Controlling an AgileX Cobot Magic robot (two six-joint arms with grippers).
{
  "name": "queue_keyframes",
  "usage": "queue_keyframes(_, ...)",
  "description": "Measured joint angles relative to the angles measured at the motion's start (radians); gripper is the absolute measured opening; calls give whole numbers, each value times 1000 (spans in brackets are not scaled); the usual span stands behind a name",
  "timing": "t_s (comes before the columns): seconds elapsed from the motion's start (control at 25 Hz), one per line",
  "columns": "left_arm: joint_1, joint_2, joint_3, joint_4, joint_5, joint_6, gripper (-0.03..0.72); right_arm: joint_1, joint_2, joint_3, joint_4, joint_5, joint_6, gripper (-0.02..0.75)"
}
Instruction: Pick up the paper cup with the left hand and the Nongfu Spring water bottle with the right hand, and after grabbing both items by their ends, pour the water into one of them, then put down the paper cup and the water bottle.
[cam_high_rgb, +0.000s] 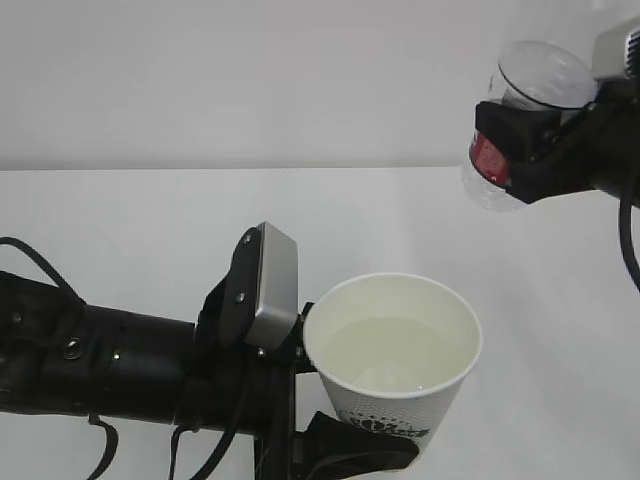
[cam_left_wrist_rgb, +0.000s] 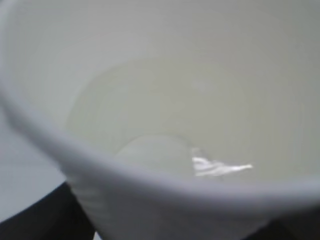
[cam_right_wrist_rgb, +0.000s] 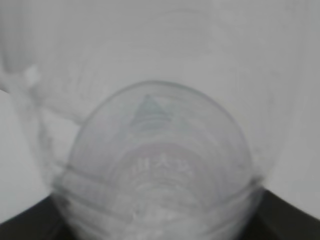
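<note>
Left hand (cam_high_rgb: 330, 440) holds paper cup (cam_high_rgb: 393, 365); right hand (cam_high_rgb: 535, 150) holds bottle (cam_high_rgb: 520, 120)

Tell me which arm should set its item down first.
Probably left: its white paper cup already holds water and hangs low. The right's clear plastic bottle is raised high, away from the cup.

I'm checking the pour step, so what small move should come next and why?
Probably lower the paper cup to the table. It already holds a pool of water, and the bottle sits high at upper right in the right pincer, clear of the cup with no stream showing. The left pincer grips the cup low, so it looks ready to be set down.
</note>
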Motion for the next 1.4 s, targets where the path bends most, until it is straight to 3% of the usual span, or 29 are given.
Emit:
queue_keyframes(0.72, 0, 0, 0, -5, 2, 0, 530, 0, 0, 132, 221, -60, -85, 464)
queue_keyframes(1.4, 0, 0, 0, -13, 2, 0, 529, 0, 0, 255, 521, -112, -256, 464)
